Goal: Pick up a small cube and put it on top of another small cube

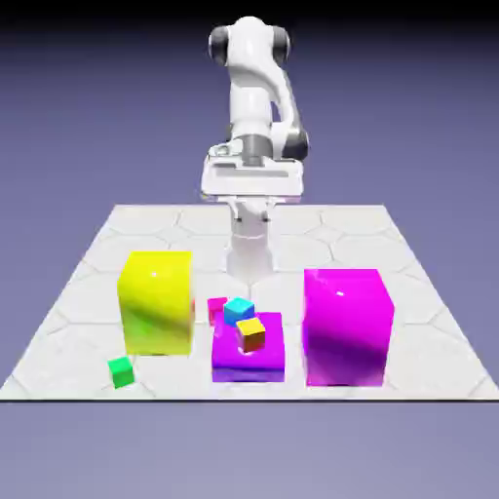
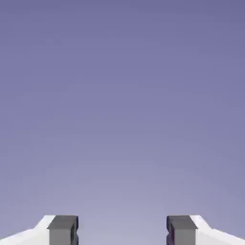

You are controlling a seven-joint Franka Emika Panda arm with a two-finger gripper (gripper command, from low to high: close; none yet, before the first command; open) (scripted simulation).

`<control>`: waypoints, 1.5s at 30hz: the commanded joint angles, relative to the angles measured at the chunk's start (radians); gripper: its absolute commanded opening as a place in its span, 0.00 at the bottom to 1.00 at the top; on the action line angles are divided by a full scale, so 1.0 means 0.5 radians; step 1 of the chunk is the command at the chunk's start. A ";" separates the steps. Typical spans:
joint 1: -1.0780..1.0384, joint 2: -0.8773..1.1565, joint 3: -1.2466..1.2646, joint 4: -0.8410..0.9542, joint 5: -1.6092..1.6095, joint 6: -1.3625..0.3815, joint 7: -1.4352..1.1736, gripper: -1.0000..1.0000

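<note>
Gripper (image 2: pixel 122 229) empty, jaws apart, seeing only backdrop: swing down to green cube (image 1: pixel 121 371) at lower left, clear of yellow block (image 1: pixel 156 302)

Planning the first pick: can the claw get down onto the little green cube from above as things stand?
Probably yes. The green cube sits alone on the table, apart from the yellow block, nothing over it, and the claw is open and empty.

A tall yellow block (image 1: pixel 156 303) stood left of centre on the pale tiled table (image 1: pixel 78 292), and a big magenta block (image 1: pixel 348 326) right of centre. Between them lay a low purple block (image 1: pixel 249 363), an orange cube (image 1: pixel 251 333) on top, a cyan cube (image 1: pixel 238 312) just behind, with a small pink cube (image 1: pixel 215 309) at its left.
</note>
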 commanded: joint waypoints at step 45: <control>0.609 2.985 -1.558 1.818 0.741 -1.519 -2.079 0.00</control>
